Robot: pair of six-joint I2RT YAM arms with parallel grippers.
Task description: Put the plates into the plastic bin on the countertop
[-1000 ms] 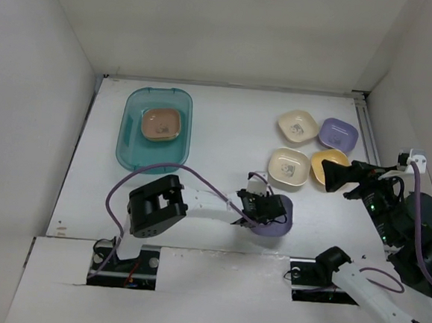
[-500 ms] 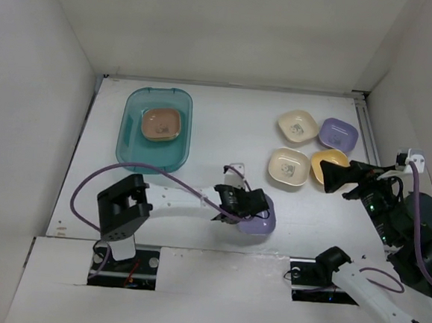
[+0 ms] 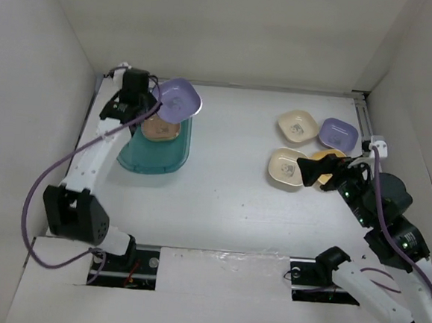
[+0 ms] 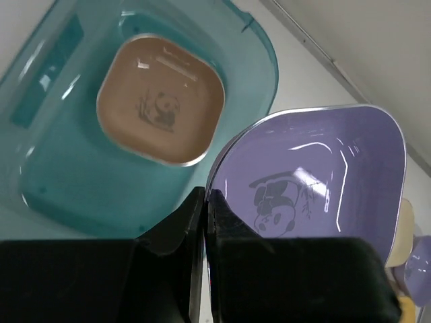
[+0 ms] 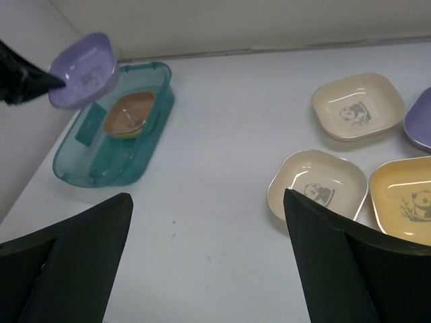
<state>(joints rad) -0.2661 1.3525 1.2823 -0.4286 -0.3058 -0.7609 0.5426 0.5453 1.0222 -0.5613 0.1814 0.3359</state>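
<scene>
My left gripper (image 3: 155, 100) is shut on the rim of a lavender plate (image 3: 180, 99) and holds it in the air over the far right corner of the teal plastic bin (image 3: 131, 151). In the left wrist view the jaws (image 4: 205, 202) pinch the lavender plate's (image 4: 316, 175) edge. A brown-pink plate (image 4: 161, 108) lies inside the bin (image 4: 60, 195). My right gripper (image 3: 316, 169) is open and empty over the countertop, beside two cream plates (image 3: 296, 127) (image 3: 288, 169), a second lavender plate (image 3: 338, 132) and a yellow plate (image 3: 327, 157) it partly hides.
White walls enclose the countertop (image 3: 222, 184) on the left, back and right. In the right wrist view the bin (image 5: 114, 151) is far left, and the cream plates (image 5: 357, 106) (image 5: 316, 185) and yellow plate (image 5: 404, 198) lie at the right.
My left arm has swung from the front middle to the far left, carrying the lavender plate up over the bin. My right gripper has moved a little to the left.
</scene>
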